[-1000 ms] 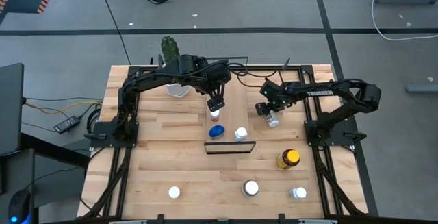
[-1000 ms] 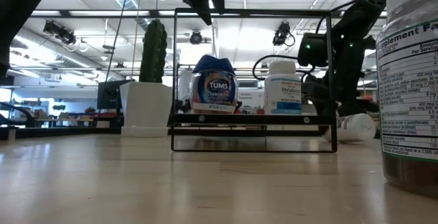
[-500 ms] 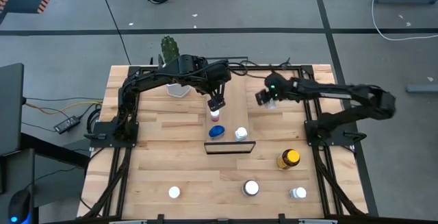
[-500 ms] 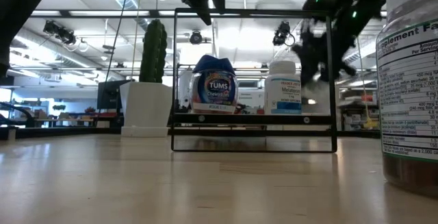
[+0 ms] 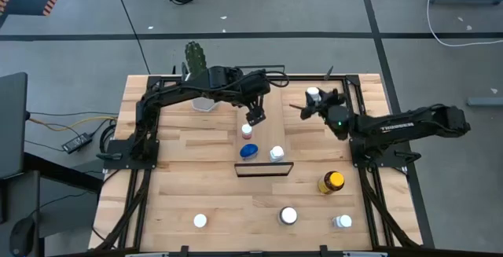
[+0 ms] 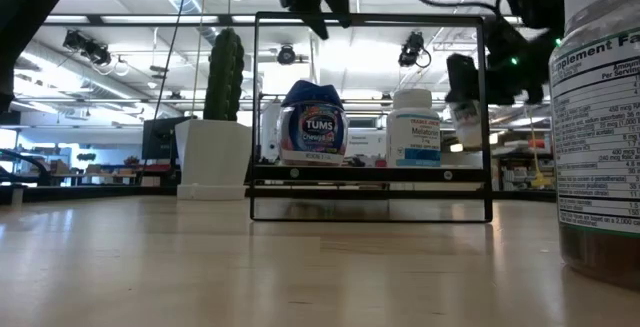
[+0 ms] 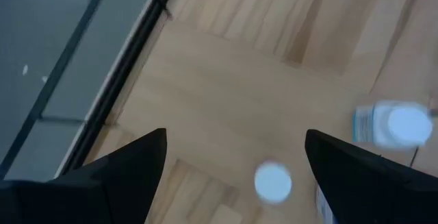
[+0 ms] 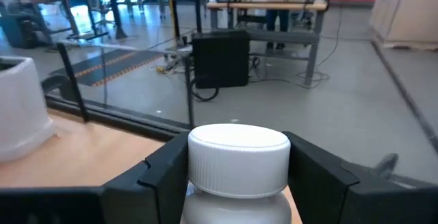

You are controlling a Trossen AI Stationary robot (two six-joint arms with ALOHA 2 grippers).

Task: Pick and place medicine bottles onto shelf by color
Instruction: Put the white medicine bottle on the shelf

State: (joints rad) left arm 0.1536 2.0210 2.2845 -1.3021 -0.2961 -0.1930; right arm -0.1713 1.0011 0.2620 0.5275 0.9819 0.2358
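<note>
The shelf [image 5: 272, 114] is a light-wood board with black wire rails, lying in the table's middle. On it stand a small white-capped bottle [image 5: 247, 131], a blue-lidded bottle [image 5: 249, 150] and a white bottle [image 5: 276, 154]. My left gripper [image 5: 253, 117] hangs open above the shelf's left side, and the left wrist view shows nothing between its fingers [image 7: 130, 176]. To the right of the shelf's far end, my right gripper [image 5: 316, 104] is shut on a white-capped medicine bottle [image 8: 238, 162], held above the table. My right gripper pinches the white-capped bottle between its two fingers [image 8: 161, 176], one on each side. They close on the sides of the bottle's cap. The fingers lie about level, coming from the table's right side. The bottle stands upright, cap up, lifted clear of the table [image 6: 465, 117].
A white pot with a green cactus [image 5: 196, 76] stands at the far left, beside the shelf. An amber bottle with a yellow cap [image 5: 332, 181] stands right of the shelf's near end. Three white-capped bottles [image 5: 288, 215] stand along the near edge.
My right gripper has risen from the table to the right of the shelf and gone toward the far edge. It has swung from pointing down to about level. The white-capped bottle went with it, from lying on the table to upright and lifted clear.
</note>
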